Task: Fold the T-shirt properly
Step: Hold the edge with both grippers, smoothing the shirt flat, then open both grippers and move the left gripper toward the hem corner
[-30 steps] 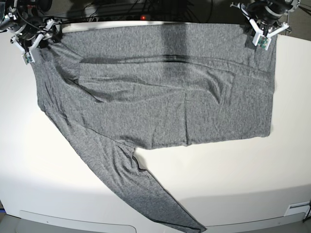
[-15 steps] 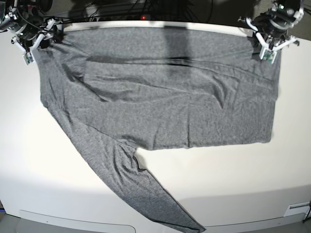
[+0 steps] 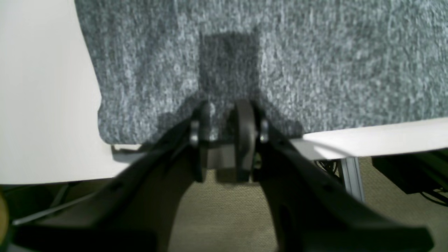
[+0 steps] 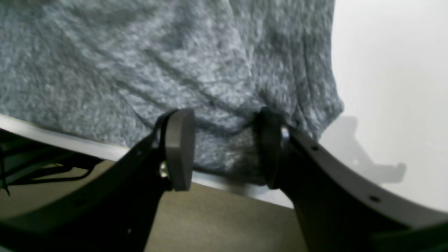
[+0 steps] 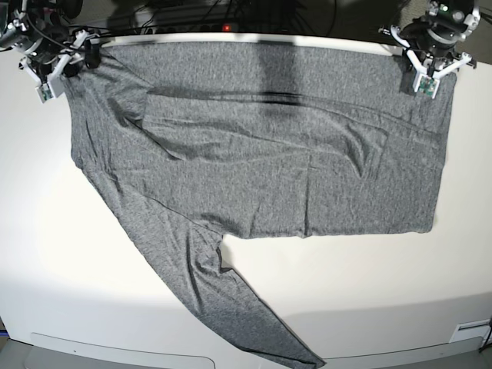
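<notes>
The T-shirt lies mostly flat on the desk, one sleeve folded in and one not, the left gripper pinching its far corner and the right gripper spread apart, so folding looks barely begun.

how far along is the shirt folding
Early. Done: the shirt lies spread flat on the table, with one sleeve folded across the body and the other trailing toward the near edge. In hand: the left gripper is pinched on a far corner at the table edge; the right gripper stands open astride the opposite far corner. Left: the trailing sleeve and all body folds.
</notes>
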Controlling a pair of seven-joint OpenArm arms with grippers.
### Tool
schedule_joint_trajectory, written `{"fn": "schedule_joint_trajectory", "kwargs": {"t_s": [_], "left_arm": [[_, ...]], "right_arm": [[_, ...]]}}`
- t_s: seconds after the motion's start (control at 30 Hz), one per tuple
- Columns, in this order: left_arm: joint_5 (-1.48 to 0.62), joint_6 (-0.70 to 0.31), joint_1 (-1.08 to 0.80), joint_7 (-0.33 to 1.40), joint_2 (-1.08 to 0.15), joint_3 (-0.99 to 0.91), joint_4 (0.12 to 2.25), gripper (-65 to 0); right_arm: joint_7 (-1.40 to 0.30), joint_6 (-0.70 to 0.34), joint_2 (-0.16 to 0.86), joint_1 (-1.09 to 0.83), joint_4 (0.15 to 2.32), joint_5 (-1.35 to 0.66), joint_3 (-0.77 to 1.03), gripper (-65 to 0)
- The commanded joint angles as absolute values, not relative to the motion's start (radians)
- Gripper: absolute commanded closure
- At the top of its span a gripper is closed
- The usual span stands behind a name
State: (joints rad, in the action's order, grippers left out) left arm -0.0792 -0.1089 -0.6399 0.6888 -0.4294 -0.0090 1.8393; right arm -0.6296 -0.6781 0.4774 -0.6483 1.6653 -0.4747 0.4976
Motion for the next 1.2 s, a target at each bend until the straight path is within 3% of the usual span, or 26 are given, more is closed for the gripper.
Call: {"fn": "schedule_joint_trajectory", "kwargs": {"t_s": [0.0, 0.67, 0.9, 1.17], "left_arm": [[-0.079, -0.112, -0.648, 0.716, -0.435, -0.012, 1.842, -12.5], [-0.078, -0.111, -0.643, 0.71, -0.435, -0.012, 1.987, -12.5], [0.028, -0.093, -0.642, 0.709, -0.435, -0.012, 2.025, -12.5], [0.035, -0.094, -0.643, 0.547, -0.432, -0.012, 2.025, -12.5]], "right_arm": [[-0.61, -0.682, 0.496, -0.651, 1.68, -0.484, 0.508, -29.9], [-0.637, -0.68, 0.496, -0.648, 1.847, -0.506, 0.508, -29.9], [-0.636, -0.68, 0.496, -0.648, 1.859, -0.51, 0.508, -29.9], [-0.622, -0.678, 0.495, -0.648, 1.859, -0.636, 0.508, -29.9]]}}
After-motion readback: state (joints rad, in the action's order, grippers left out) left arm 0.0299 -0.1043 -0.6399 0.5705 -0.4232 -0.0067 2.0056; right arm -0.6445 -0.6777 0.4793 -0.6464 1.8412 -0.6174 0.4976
